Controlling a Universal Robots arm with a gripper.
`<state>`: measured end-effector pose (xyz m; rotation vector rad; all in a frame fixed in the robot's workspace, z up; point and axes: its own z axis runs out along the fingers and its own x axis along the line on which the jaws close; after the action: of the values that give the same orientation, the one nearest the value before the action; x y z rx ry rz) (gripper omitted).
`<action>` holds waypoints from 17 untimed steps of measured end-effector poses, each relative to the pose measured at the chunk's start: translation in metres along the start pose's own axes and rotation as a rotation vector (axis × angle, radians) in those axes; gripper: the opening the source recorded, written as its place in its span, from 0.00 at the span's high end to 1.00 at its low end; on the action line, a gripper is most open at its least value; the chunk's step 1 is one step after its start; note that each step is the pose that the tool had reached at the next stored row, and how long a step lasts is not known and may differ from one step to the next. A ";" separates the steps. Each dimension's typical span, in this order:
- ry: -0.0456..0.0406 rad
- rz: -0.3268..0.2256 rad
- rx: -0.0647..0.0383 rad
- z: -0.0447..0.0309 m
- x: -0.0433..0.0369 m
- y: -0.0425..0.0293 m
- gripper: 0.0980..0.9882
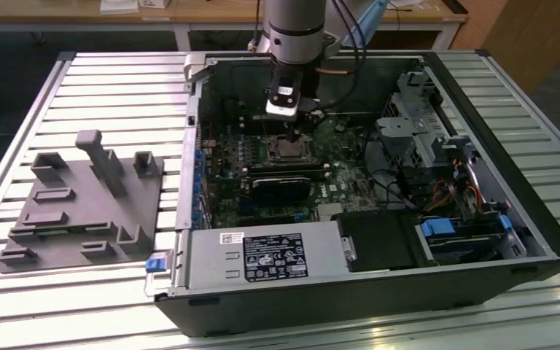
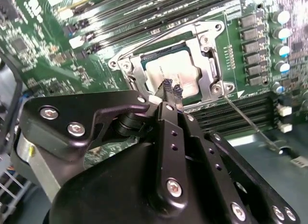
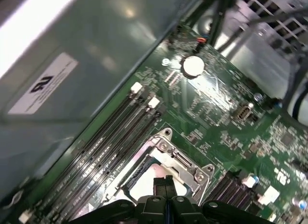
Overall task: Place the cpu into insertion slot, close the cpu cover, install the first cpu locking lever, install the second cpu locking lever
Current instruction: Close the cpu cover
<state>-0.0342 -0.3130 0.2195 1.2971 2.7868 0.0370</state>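
in insertion slot: cpu | cpu cover down | gripper closed above

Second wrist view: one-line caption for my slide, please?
Gripper, jaws together, poised over the cpu, which shows through the window of the lowered cpu cover.

A wooden desk stands behind the slatted metal table.

A robot arm reaches into an open computer case, its gripper hanging just above the insertion slot. A grey fixture plate lies at the case's nine o'clock on the slatted table.
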 end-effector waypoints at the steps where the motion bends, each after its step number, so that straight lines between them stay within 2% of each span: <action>1: 0.0009 -0.018 -0.001 0.0000 0.0000 0.0000 0.99; 17: 0.0155 -0.308 -0.016 0.0004 0.0000 0.0000 0.99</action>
<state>-0.0342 -0.3130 0.2191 0.8537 2.9573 0.0525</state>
